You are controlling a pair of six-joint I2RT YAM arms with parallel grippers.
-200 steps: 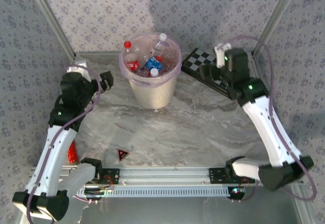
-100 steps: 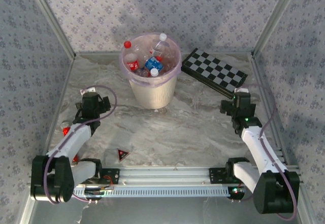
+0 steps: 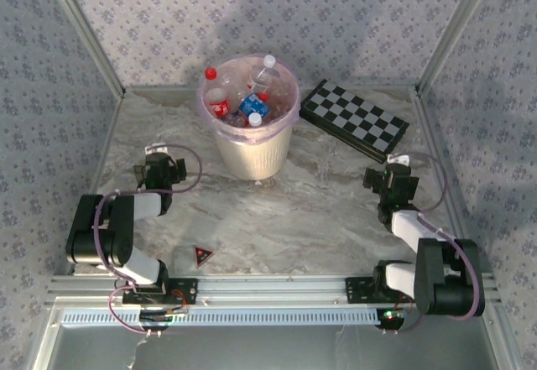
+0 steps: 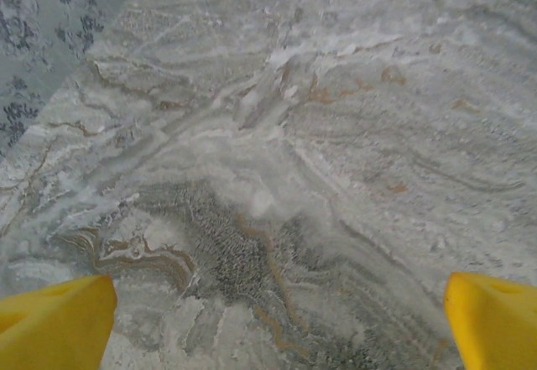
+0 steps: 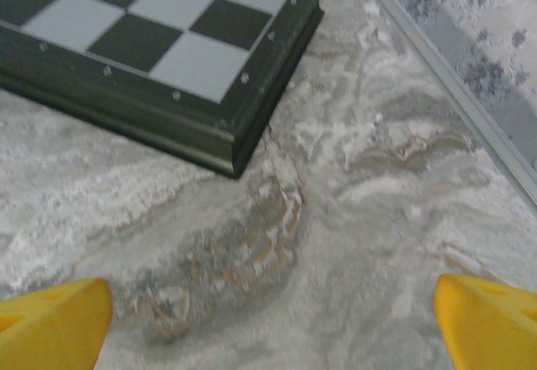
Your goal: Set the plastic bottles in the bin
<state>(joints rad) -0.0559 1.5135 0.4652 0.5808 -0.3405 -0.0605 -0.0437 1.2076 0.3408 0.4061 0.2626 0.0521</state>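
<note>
The cream-white bin with its pinkish bag over the rim stands at the back centre of the table. Several plastic bottles with red and blue labels lie inside it. My left gripper is folded low at the left, apart from the bin, open over bare marble, its yellow fingertips wide apart. Low at the right, my right gripper is open too, yellow fingertips spread with nothing between them, just short of the checkerboard's corner.
A flat black-and-white checkerboard lies at the back right. A small dark triangular piece with a red mark sits near the front rail. Patterned walls close in the table on three sides.
Both arms have folded down and drawn back toward their bases, from raised beside the bin and checkerboard to low over the table. The bottles in the bin have not moved.
</note>
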